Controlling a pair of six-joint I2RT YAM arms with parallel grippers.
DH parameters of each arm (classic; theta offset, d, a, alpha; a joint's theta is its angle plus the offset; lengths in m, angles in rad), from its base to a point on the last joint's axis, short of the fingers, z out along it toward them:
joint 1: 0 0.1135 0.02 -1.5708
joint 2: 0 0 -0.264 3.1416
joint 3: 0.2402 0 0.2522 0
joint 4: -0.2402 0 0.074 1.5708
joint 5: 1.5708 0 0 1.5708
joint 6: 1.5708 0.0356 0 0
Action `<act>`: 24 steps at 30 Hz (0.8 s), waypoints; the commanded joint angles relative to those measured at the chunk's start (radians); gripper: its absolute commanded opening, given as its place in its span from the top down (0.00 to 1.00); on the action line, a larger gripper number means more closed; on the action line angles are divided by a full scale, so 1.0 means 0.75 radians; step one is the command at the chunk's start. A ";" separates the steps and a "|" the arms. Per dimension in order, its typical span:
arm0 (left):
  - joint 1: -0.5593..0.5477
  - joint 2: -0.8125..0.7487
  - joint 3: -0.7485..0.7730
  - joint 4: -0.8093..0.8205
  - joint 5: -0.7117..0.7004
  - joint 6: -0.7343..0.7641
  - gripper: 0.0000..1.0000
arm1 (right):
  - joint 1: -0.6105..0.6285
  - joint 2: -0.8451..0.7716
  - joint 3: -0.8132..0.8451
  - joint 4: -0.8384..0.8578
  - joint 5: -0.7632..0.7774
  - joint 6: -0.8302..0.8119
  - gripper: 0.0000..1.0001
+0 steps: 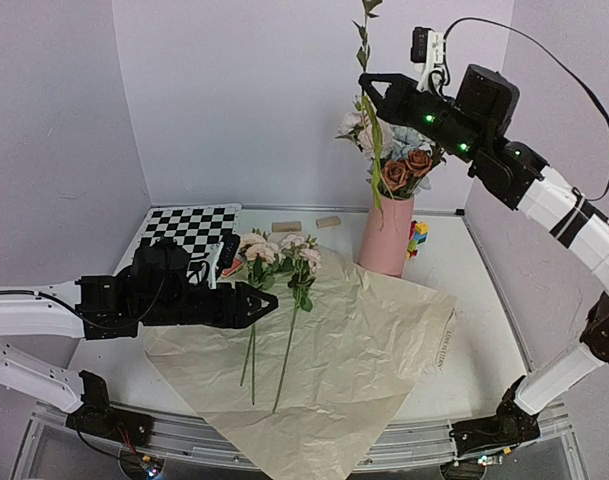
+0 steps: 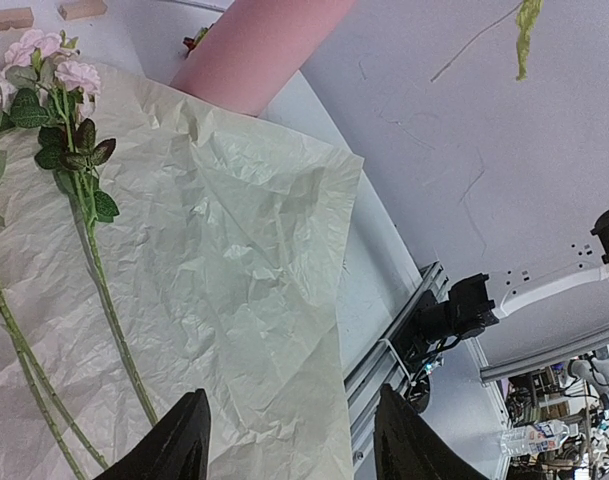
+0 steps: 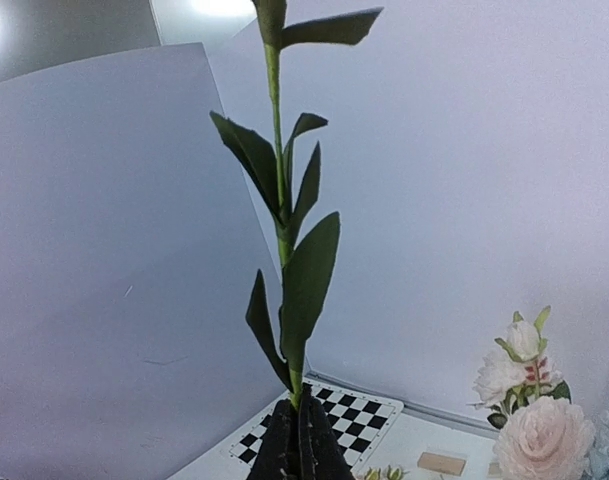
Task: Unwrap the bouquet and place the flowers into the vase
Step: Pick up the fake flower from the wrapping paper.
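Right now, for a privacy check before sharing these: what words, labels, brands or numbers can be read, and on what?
Wrapping paper: one short printed line near its right edge, too small to read.
Checkerboard: squares only, no characters.
Nothing else bears readable text.

One vase [image 1: 387, 240], one paper sheet [image 1: 364, 350], three loose flowers [image 1: 302, 284], one leafy stem [image 3: 306, 275], two wooden blocks [image 1: 286, 226].

My table [image 1: 474, 320] carries the paper [image 1: 364, 350], the pink vase [image 1: 386, 240] and a checkerboard [image 1: 189, 225]. Two small blocks [image 1: 287, 226], probably wooden, lie behind.
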 commanded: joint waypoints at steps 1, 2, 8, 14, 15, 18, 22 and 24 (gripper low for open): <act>-0.006 -0.002 0.034 0.049 0.012 0.023 0.43 | -0.044 0.099 0.187 0.107 -0.072 0.073 1.00; -0.007 0.003 0.040 0.048 0.008 0.029 0.43 | -0.045 0.127 0.222 0.112 -0.073 0.082 1.00; -0.008 -0.003 0.074 0.009 -0.026 0.056 0.43 | -0.071 0.254 0.400 0.196 -0.092 0.082 1.00; -0.006 -0.015 0.077 -0.014 -0.030 0.057 0.43 | -0.137 0.328 0.392 0.429 -0.142 0.106 1.00; -0.006 -0.015 0.081 -0.020 -0.031 0.057 0.43 | -0.154 0.348 0.411 0.446 -0.169 0.118 1.00; -0.006 -0.010 0.097 -0.043 -0.075 0.060 0.43 | -0.201 0.387 0.445 0.516 -0.206 0.157 1.00; -0.007 -0.001 0.111 -0.061 -0.093 0.057 0.43 | -0.267 0.436 0.476 0.591 -0.254 0.231 1.00; -0.006 0.006 0.113 -0.061 -0.098 0.054 0.43 | -0.296 0.471 0.518 0.606 -0.280 0.264 1.00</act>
